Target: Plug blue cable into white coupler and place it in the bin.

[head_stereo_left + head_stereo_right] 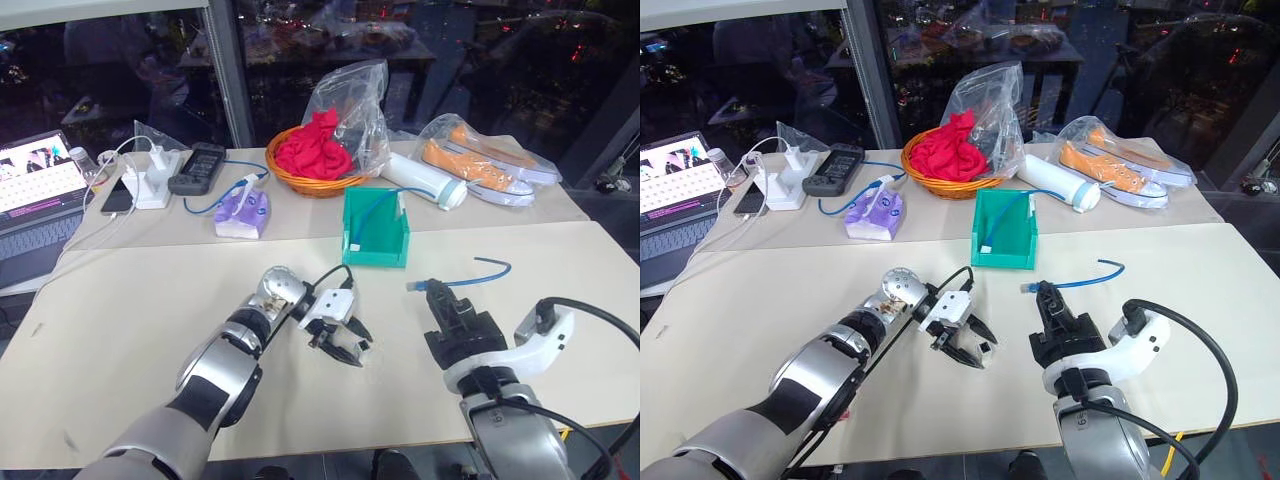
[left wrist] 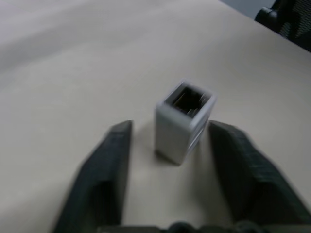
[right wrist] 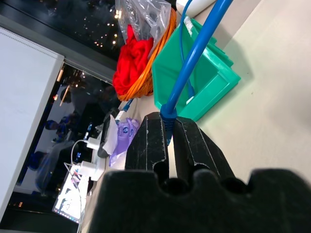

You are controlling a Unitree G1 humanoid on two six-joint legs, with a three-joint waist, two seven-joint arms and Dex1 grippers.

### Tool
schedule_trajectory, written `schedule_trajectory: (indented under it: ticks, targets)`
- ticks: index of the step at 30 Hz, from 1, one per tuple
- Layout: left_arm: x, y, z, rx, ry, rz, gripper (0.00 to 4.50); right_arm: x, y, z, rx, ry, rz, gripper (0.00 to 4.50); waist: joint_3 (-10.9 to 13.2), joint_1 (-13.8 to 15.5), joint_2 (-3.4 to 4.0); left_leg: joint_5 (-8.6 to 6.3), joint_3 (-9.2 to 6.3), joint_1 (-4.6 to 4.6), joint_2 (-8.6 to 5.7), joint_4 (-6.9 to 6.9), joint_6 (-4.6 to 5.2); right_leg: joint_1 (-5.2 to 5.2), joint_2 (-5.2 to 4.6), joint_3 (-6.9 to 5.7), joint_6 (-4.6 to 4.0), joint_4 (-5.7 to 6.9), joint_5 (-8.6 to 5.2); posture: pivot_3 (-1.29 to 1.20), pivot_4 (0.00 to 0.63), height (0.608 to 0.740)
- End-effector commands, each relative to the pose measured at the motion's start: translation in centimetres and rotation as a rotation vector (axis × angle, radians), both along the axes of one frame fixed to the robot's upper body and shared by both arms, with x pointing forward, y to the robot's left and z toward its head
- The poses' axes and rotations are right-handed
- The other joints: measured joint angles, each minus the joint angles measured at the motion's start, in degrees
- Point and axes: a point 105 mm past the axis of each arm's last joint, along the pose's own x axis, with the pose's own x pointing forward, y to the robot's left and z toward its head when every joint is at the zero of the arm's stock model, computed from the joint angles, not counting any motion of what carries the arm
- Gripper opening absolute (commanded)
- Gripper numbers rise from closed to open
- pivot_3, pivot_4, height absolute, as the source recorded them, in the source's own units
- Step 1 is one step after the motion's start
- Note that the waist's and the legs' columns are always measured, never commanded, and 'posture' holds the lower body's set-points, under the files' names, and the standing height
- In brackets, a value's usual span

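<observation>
1. Our left gripper (image 1: 340, 340), low in the middle of the head view, has its two black fingers spread apart. In the left wrist view the tiny white plastic coupler block (image 2: 183, 121) stands between them on the cream tabletop (image 1: 120, 330), dark socket up, gripped by neither finger. If we close off-centre, one finger could tip or skid it before the other arrives.

2. Our right gripper (image 1: 1048, 305), lower right of centre, is clamped on the thin bright-blue cable (image 1: 1090, 277) close to its plug end. The rest of the cable curves away up and to the right, above the table. The plug juts only slightly from the fingers, so we judge a small tilt could make it jam on the socket rim rather than enter.

3. The coupler is light. Should we grip it loosely, pushing the plug in may shove it out of our fingers.

4. The small teal-green plastic bin (image 1: 390, 252) sits upper centre, just beyond both grippers, and already holds another blue cable. We risk snagging that cable or nudging the bin during the drop.

5. The free cable tail may drag across the bin's edge and pull the joined pair askew.
</observation>
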Motion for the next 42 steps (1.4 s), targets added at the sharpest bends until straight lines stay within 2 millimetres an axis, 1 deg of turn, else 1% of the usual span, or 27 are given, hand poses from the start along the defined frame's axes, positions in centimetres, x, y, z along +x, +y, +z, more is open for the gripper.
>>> schedule_trajectory:
  ticks: [1, 3, 6, 8, 10, 11, 13, 14, 15, 17, 20, 21, 25, 28, 30, 31, 35, 40, 42]
  targets:
    - [0.4, 1.3, -0.4, 0.035, 0.019, 0.038, 4.42, -0.5, 0.0, 1.2, 0.017, -0.051, 0.015, 0.0, 0.0, 0.0, 0.0, 0.0, 0.0, 0.0, 0.0, 0.0, 0.0, 0.0, 0.0, 0.0, 0.0, 0.0, 0.0, 0.0, 0.15, 0.74]
    - [0.6, 1.6, -0.2, 0.019, 0.025, 0.064, 4.42, -0.5, 0.1, 1.2, 0.017, -0.05, 0.019, 0.0, 0.0, -0.1, 0.0, 0.0, 0.0, 0.0, 0.0, 0.0, 0.0, 0.0, 0.0, 0.0, 0.0, 0.01, 0.0, 0.0, 0.15, 0.74]
    - [1.1, 2.4, 0.2, -0.051, 0.084, 0.137, 4.42, -0.5, 0.2, 1.2, 0.018, -0.049, 0.028, 0.0, 0.0, -0.2, 0.0, 0.0, 0.0, 0.02, 0.0, 0.0, 0.0, -0.01, 0.0, 0.0, 0.0, 0.03, 0.0, 0.0, 0.15, 0.74]
    - [0.8, 4.3, -0.5, -0.06, 0.119, 0.181, 4.42, -0.5, 0.3, 1.1, 0.024, -0.047, 0.037, 0.0, 0.0, -0.5, 0.03, 0.0, 0.0, 0.04, 0.01, 0.0, 0.0, -0.01, 0.0, 0.01, 0.0, 0.06, 0.0, 0.0, 0.15, 0.74]
    - [0.6, 5.8, -1.1, -0.049, 0.124, 0.206, 4.42, -0.4, 0.4, 1.0, 0.028, -0.047, 0.045, 0.0, 0.0, -1.1, 0.04, 0.0, -0.02, 0.07, 0.02, -0.01, 0.0, -0.04, 0.02, 0.01, 0.0, 0.09, 0.0, 0.0, 0.15, 0.74]
    - [0.6, 6.5, -1.2, -0.047, 0.127, 0.222, 4.42, -0.4, 0.5, 1.0, 0.029, -0.046, 0.049, 0.0, 0.0, -1.3, 0.04, 0.0, -0.03, 0.08, 0.04, -0.01, 0.0, -0.04, 0.03, 0.01, 0.0, 0.13, 0.0, 0.0, 0.15, 0.74]
    - [0.6, 9.0, -1.3, -0.068, 0.143, 0.306, 4.42, -0.2, 0.6, 0.9, 0.035, -0.046, 0.066, 0.0, 0.0, -1.5, 0.04, 0.0, -0.03, 0.14, 0.03, -0.01, 0.0, -0.04, 0.03, 0.02, -0.01, 0.15, 0.0, 0.0, 0.15, 0.74]
    - [0.6, 9.9, -1.2, -0.089, 0.15, 0.343, 4.42, -0.2, 0.7, 0.9, 0.038, -0.045, 0.073, 0.0, -0.1, -1.8, 0.05, 0.0, -0.03, 0.16, 0.03, -0.01, 0.0, -0.02, 0.03, 0.02, -0.01, 0.16, 0.0, 0.0, 0.15, 0.74]
    - [0.8, 10.3, -1.0, -0.121, 0.155, 0.392, 4.42, -0.1, 0.8, 0.8, 0.041, -0.044, 0.08, 0.0, -0.1, -1.9, 0.05, -0.03, -0.03, 0.24, 0.05, -0.04, 0.05, -0.04, 0.07, 0.08, -0.03, 0.19, 0.01, 0.0, 0.15, 0.74]
    - [0.8, 10.3, -0.6, -0.19, 0.137, 0.494, 4.42, 0.1, 1.0, 0.8, 0.047, -0.045, 0.098, 0.0, -0.1, -2.0, 0.06, -0.12, -0.04, 0.47, 0.04, -0.11, 0.22, -0.07, 0.14, 0.2, -0.09, 0.34, 0.02, 0.0, 0.15, 0.74]
    - [-0.3, 9.3, -0.1, -0.259, 0.152, 0.629, 4.42, 0.4, 1.3, 0.7, 0.052, -0.045, 0.125, 0.0, -0.1, -1.6, 0.07, -0.12, -0.04, 0.55, 0.02, -0.09, 0.22, -0.14, 0.13, 0.3, -0.09, 0.5, 0.01, 0.0, 0.15, 0.74]
    - [-1.1, 8.8, 0.0, -0.27, 0.165, 0.661, 4.42, 0.5, 1.4, 0.6, 0.053, -0.046, 0.135, 0.0, -0.1, -1.5, 0.07, -0.12, -0.03, 0.55, 0.01, -0.08, 0.21, -0.16, 0.13, 0.34, -0.09, 0.56, 0.01, 0.0, 0.15, 0.74]
    - [-3.9, 7.4, 0.1, -0.258, 0.202, 0.761, 4.42, 0.9, 1.7, 0.5, 0.058, -0.045, 0.172, 0.0, 0.0, -1.0, 0.08, -0.12, 0.0, 0.52, 0.01, -0.12, 0.17, -0.25, 0.13, 0.39, -0.09, 0.55, 0.01, 0.0, 0.15, 0.74]
    - [-5.0, 7.7, 0.0, -0.217, 0.223, 0.862, 4.42, 1.2, 2.1, 0.5, 0.058, -0.046, 0.204, 0.0, 0.0, -0.8, 0.09, -0.14, 0.01, 0.52, 0.02, -0.14, 0.19, -0.27, 0.14, 0.41, -0.11, 0.55, 0.0, 0.0, 0.15, 0.74]
    - [-5.4, 7.8, -0.1, -0.195, 0.215, 0.889, 4.42, 1.4, 2.2, 0.4, 0.061, -0.046, 0.214, 0.0, 0.0, -0.5, 0.09, -0.15, 0.01, 0.54, 0.02, -0.16, 0.22, -0.28, 0.14, 0.41, -0.14, 0.6, -0.02, 0.0, 0.15, 0.74]
    - [-5.7, 7.7, 0.0, -0.192, 0.219, 0.893, 4.42, 1.4, 2.2, 0.4, 0.061, -0.045, 0.217, 0.0, 0.0, -0.4, 0.11, -0.15, 0.01, 0.55, 0.02, -0.17, 0.22, -0.29, 0.15, 0.41, -0.16, 0.61, -0.03, 0.0, 0.15, 0.74]
    - [-6.1, 6.3, 0.5, -0.226, 0.274, 0.891, 4.42, 1.5, 2.3, 0.5, 0.06, -0.046, 0.223, 0.0, 0.0, 0.0, 0.1, -0.14, 0.01, 0.59, 0.02, -0.17, 0.19, -0.3, 0.15, 0.42, -0.22, 0.61, -0.07, 0.0, 0.15, 0.74]
    - [-5.4, 5.2, 1.0, -0.276, 0.28, 0.929, 4.42, 1.3, 2.2, 0.5, 0.054, -0.044, 0.214, 0.0, 0.0, 0.3, 0.1, -0.12, 0.01, 0.57, 0.01, -0.16, 0.15, -0.3, 0.14, 0.42, -0.22, 0.6, -0.07, 0.0, 0.15, 0.74]
    - [-5.5, 4.2, 0.9, -0.287, 0.296, 0.91, 4.42, 1.1, 1.9, 0.5, 0.046, -0.041, 0.201, 0.0, 0.0, 0.3, 0.1, -0.12, 0.02, 0.56, 0.02, -0.17, 0.15, -0.3, 0.14, 0.41, -0.22, 0.6, -0.07, 0.0, 0.15, 0.74]
